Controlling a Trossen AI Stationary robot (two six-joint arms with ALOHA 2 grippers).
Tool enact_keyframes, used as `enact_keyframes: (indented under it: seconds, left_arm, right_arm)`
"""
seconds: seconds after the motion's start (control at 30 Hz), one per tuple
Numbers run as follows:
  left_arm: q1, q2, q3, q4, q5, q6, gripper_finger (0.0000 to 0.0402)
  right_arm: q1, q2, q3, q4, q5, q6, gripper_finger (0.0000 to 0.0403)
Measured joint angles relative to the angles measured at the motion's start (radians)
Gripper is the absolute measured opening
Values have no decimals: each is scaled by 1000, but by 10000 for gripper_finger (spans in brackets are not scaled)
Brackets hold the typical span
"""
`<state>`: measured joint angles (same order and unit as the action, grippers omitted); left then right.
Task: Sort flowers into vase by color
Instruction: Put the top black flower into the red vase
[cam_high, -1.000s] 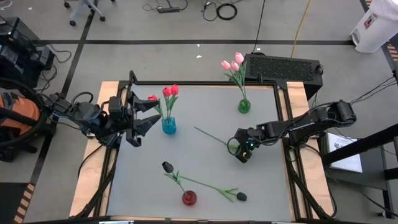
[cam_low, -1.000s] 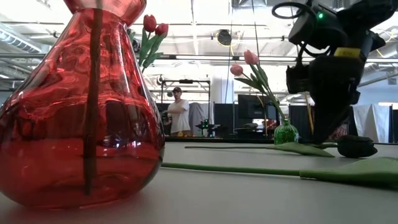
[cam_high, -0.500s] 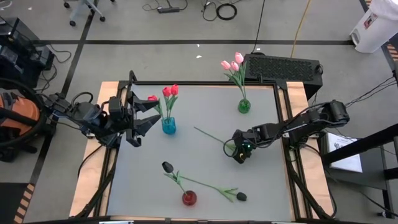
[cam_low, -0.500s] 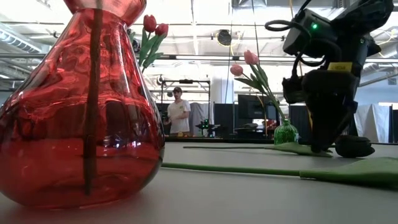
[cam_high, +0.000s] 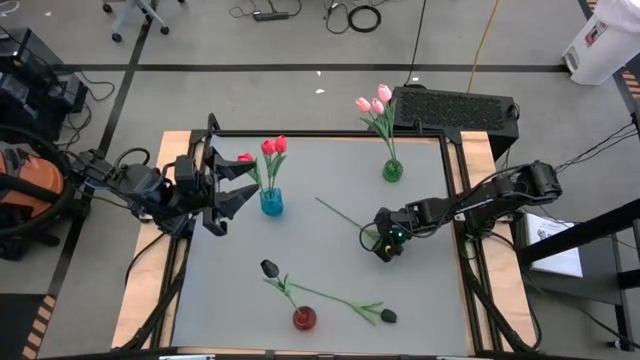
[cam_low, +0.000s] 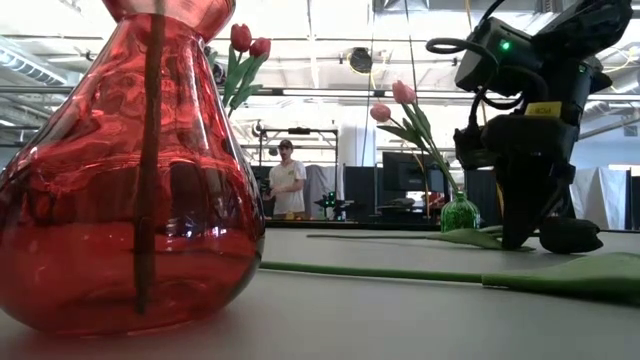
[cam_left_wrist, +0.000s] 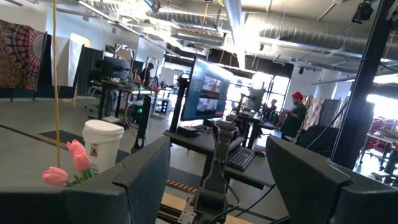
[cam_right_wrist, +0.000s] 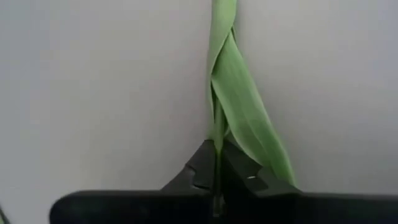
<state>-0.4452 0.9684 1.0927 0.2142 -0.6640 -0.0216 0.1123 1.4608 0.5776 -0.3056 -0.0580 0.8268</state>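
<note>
A flower lies on the table with its thin green stem (cam_high: 340, 215) running toward the middle and its dark head (cam_low: 572, 235) beside my right gripper (cam_high: 383, 243), which is shut on it. The blue vase (cam_high: 271, 203) holds red tulips (cam_high: 275, 147). Pink tulips (cam_high: 372, 102) stand in the green vase (cam_high: 392, 171). A black tulip (cam_high: 269, 268) stands in the red vase (cam_high: 304, 318). Another black tulip (cam_high: 388, 316) lies flat next to that vase. My left gripper (cam_high: 235, 186) hangs open over the table's left side, holding nothing. My right gripper pinches the lying flower's stem (cam_right_wrist: 216, 163) and the base of a leaf (cam_right_wrist: 245, 118) between its two fingers, near the head end. The fingers come steeply from above and lie across the stem. Stem and head rest on the table.
A black slab (cam_high: 455, 108) sits beyond the table's far right corner. The table's wooden border (cam_high: 150, 280) runs along both sides. Bare tabletop (cam_high: 230, 270) lies at the near left. In the low view a person (cam_low: 288, 180) stands far back in the room.
My right gripper has sunk toward the table over the lying flower and has taken hold of its stem. The stem's free end has swung a little toward the far edge; the flower stays on the table.
</note>
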Motion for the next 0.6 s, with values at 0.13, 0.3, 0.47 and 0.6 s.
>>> enact_keyframes:
  seconds: [0.13, 0.3, 0.47, 0.6]
  left_arm:
    - [0, 0, 0, 0, 0, 0, 269]
    - [0, 0, 0, 0, 0, 0, 269]
    - [0, 0, 0, -1, 0, 0, 269]
    - [0, 0, 0, -6, 0, 0, 269]
  right_arm:
    - [0, -15, -1, -3, -16, -10, 4]
    - [2, -52, -6, -27, -54, -15, 2]
    - [2, -103, -6, -62, -144, 0, 1]
    - [2, -153, -5, -68, -239, 33, 1]
